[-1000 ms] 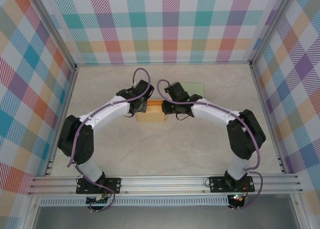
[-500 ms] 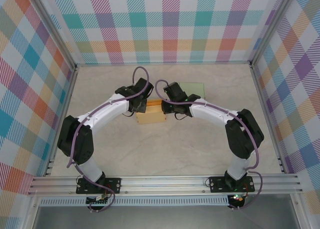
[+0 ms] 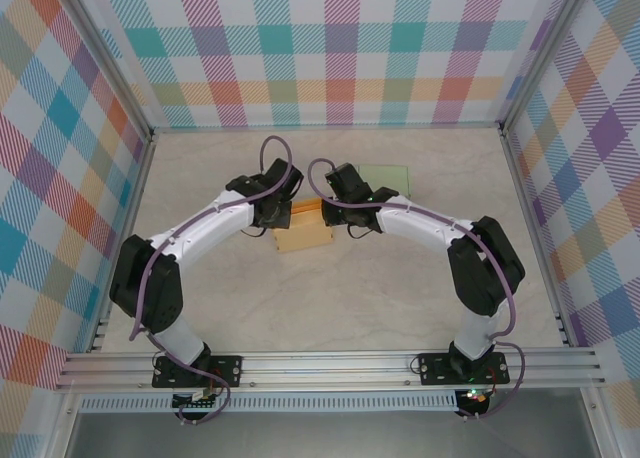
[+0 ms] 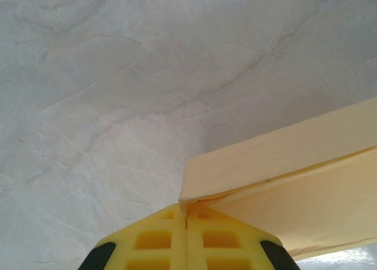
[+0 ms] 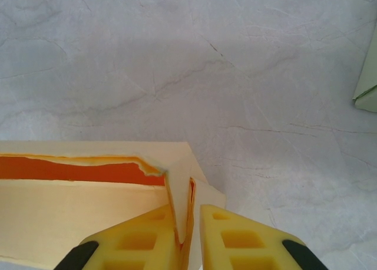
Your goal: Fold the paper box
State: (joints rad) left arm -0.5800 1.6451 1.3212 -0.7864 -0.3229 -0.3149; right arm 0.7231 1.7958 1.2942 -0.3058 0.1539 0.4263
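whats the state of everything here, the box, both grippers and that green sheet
paper box: partly folded, top open, orange inside showing, a gripper at each end
left gripper: shut, pinching the box's corner edge
right gripper: jaws narrowly around an upright end flap; a slit shows on one side, so a firm grip can't be confirmed
green sheet: lying flat, apart from the box, untouched
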